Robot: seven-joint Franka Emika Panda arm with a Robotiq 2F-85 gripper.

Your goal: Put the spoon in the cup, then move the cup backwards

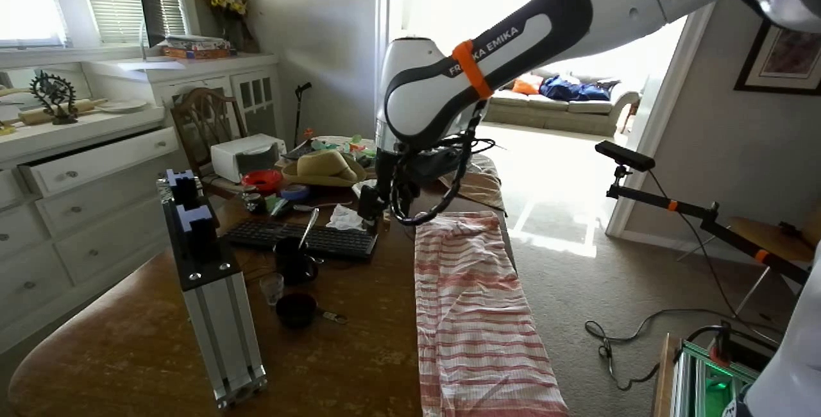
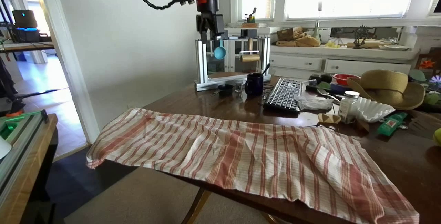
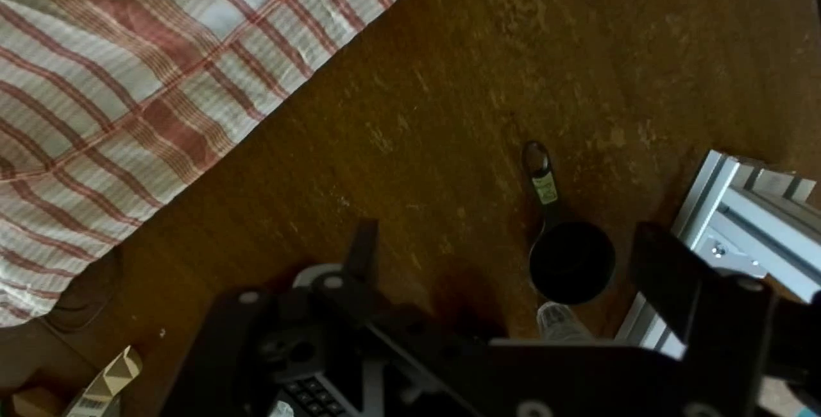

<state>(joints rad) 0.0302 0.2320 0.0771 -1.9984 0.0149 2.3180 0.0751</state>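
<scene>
The spoon (image 1: 309, 228) stands tilted in the black cup (image 1: 294, 266), its upper part sticking out above the rim. In an exterior view the spoon (image 2: 266, 68) and the cup (image 2: 254, 84) also show, with the cup upright on the table. My gripper (image 2: 210, 39) is above the table, apart from the cup. In the wrist view my gripper (image 3: 510, 237) has its fingers wide apart with nothing between them. The cup and spoon cannot be made out in the wrist view; the gripper body covers the lower part.
A dark measuring cup (image 3: 573, 263) and a clear glass (image 1: 272, 288) stand by the cup. An aluminium frame (image 1: 228, 333) rises beside them, with a blue scoop (image 2: 219, 52) hanging. A keyboard (image 2: 284, 93) lies by the cup. A striped towel (image 1: 474, 314) covers one table edge.
</scene>
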